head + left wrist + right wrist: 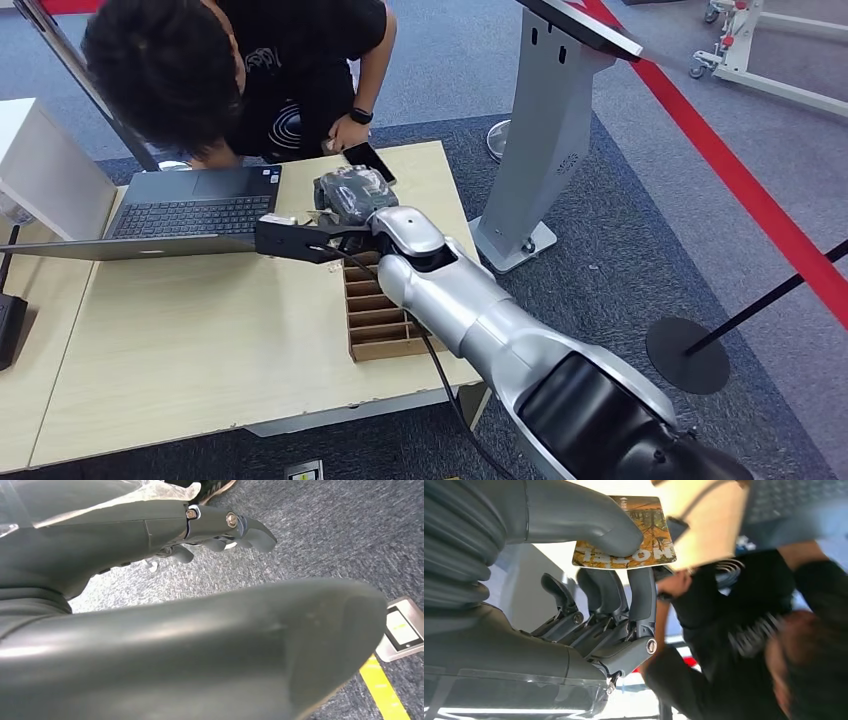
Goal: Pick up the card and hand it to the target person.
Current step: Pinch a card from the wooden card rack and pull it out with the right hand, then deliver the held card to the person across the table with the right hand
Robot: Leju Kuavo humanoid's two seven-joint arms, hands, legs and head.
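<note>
Over the light wooden desk (pixel 180 350), in the head view, the silver right arm reaches forward, and the right hand (pixel 345 195) hangs above the far end of a slotted wooden card holder (pixel 375 310). An open laptop (pixel 190 205) sits just left of the hand. Behind the desk a person (pixel 240 70) in a black shirt leans in, one hand near a dark phone (pixel 368 160) at the desk's far edge. A grey stand (pixel 545 130) rises from the carpet to the right.

From the left wrist view, the left hand (pixel 220 530) hangs over grey carpet with its fingers curled inward and nothing in them. A yellow floor stripe (pixel 385 690) runs past a small grey device (pixel 402 630) on the floor.

Close behind the right hand (pixel 614 570), the right wrist view shows the card (pixel 649 545), printed in brown and orange, pinched between the thick grey thumb and the darker fingers (pixel 641 592). Beyond the card are the desk edge and the person's dark shirt.
</note>
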